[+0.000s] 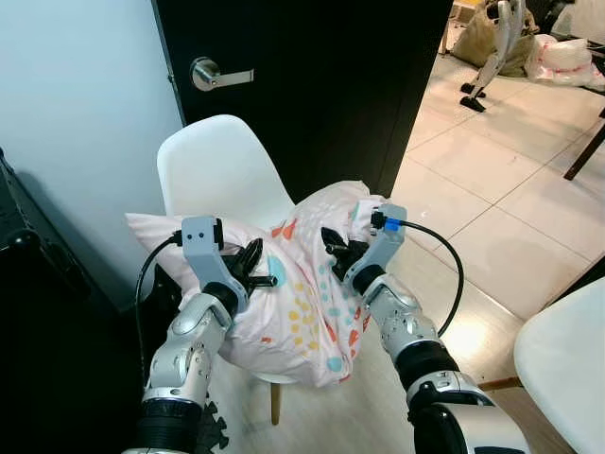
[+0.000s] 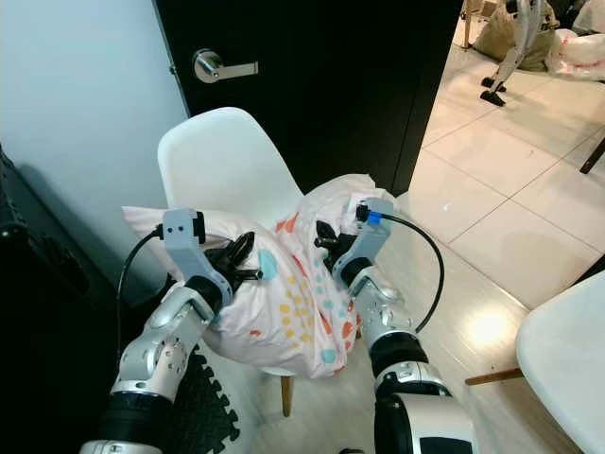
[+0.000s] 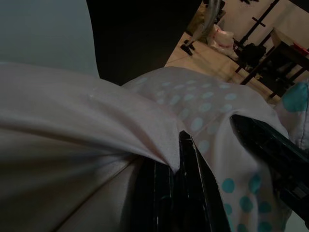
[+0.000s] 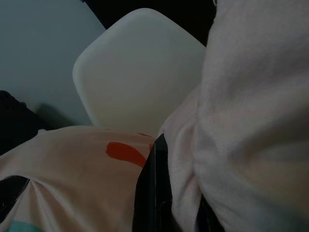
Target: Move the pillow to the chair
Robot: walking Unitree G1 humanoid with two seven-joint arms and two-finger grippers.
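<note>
Left eye view: pillow (image 1: 302, 284) sits mid-frame over the chair (image 1: 222, 170) seat, long axis running left to right. Left gripper (image 1: 253, 270) and right gripper (image 1: 338, 253) each have fingers clenched on its fabric, equally near.

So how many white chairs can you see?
2: one chair by the door, under the pillow; a second chair, partly cut off, at the robot's right.
</note>
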